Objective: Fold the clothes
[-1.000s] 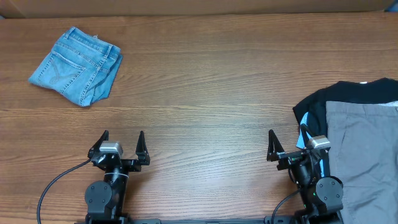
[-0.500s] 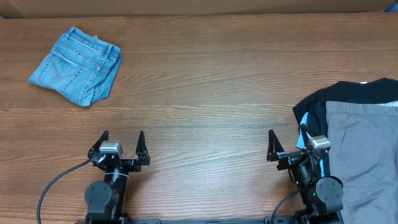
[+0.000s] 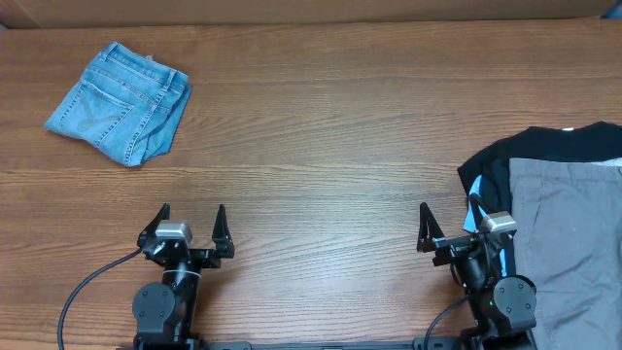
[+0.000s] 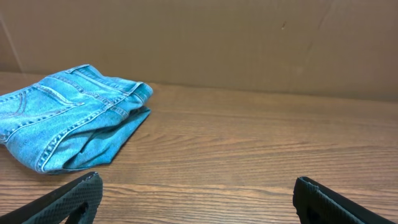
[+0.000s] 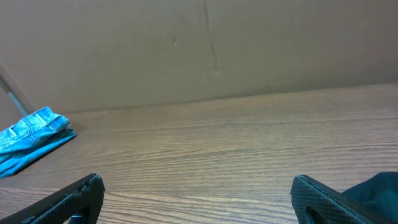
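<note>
Left gripper is parked at the near edge of the brown wood-grain desk, jaws spread wide with nothing between them. Over on the other side the right gripper mirrors it, gaping and empty as well. Now to the light-blue washed denim jeans: they lie as a compact folded bundle in the far left corner of the desk, well apart from both grippers. A stitched back pocket faces up and the waistband is turned toward the far edge. From the left wrist camera the bundle sits ahead and to the left, its layers stacked and a darker fold of denim poking out underneath on the near side. The right wrist camera catches only a sliver of blue at its far left edge. On the right side of the desk a crumpled black garment spreads out with a flat grey garment lying on top of it. The right gripper's outer finger stands right at the black cloth's edge, though whether it touches cannot be told. A thin black cable loops away from the left gripper.
</note>
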